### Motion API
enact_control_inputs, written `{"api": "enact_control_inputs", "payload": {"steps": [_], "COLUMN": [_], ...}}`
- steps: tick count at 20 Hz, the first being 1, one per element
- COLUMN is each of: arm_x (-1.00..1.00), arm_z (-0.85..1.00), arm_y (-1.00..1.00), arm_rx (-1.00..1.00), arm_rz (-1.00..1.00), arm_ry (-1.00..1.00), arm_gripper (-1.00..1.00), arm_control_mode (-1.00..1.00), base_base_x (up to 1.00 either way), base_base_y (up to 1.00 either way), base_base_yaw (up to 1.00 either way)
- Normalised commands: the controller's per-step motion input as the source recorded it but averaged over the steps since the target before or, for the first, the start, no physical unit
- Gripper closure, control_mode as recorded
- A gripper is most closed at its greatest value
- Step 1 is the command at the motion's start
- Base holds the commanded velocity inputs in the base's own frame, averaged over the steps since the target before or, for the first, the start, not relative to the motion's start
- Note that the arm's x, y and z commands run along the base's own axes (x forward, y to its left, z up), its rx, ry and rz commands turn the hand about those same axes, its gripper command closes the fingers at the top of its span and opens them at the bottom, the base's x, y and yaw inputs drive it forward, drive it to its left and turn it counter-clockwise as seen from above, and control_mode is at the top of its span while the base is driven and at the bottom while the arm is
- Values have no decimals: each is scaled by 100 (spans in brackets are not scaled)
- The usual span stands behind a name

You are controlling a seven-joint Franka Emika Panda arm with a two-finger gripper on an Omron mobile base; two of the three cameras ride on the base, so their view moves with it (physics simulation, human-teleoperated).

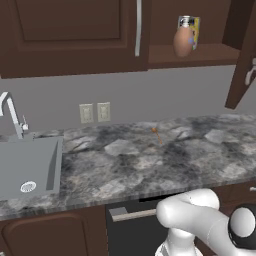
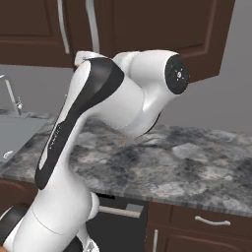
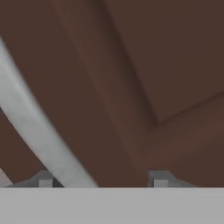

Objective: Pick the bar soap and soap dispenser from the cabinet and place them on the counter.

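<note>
The brown soap dispenser (image 1: 183, 41) stands upright on the shelf of the open cabinet (image 1: 200, 55), in front of a flat yellow-and-blue box. A tiny orange thing (image 1: 156, 134) lies on the marbled counter (image 1: 150, 160), below the shelf and near the back wall. My gripper (image 3: 102, 180) is pressed close to a dark brown cabinet door. Its fingertips (image 3: 159, 178) stand wide apart, and the door's silver bar handle (image 3: 35, 127) runs down between them, close to the left tip. Nothing is gripped.
The opened cabinet door (image 1: 239, 55) sticks out at the right, edge-on. A grey sink (image 1: 30, 165) with a faucet (image 1: 11, 115) is set into the counter at the left. Two wall sockets (image 1: 95, 112) sit above the counter. My arm (image 2: 98, 113) blocks the middle of the right base view.
</note>
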Motion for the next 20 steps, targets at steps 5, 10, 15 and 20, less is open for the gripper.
{"api": "enact_control_inputs", "payload": {"steps": [5,10,15,20], "arm_x": [-36,-41,-85,-64], "arm_z": [0,-4,-3,-2], "arm_y": [-32,-4,1,64], "arm_rx": [1,0,0,-5], "arm_rz": [12,15,13,2], "arm_ry": [-11,-23,-21,-10], "arm_gripper": [-100,-100,-100,-100], "arm_control_mode": [-100,-100,-100,-100], "base_base_x": [0,0,0,0], "base_base_y": [0,0,0,0], "base_base_yaw": [0,0,0,0]}}
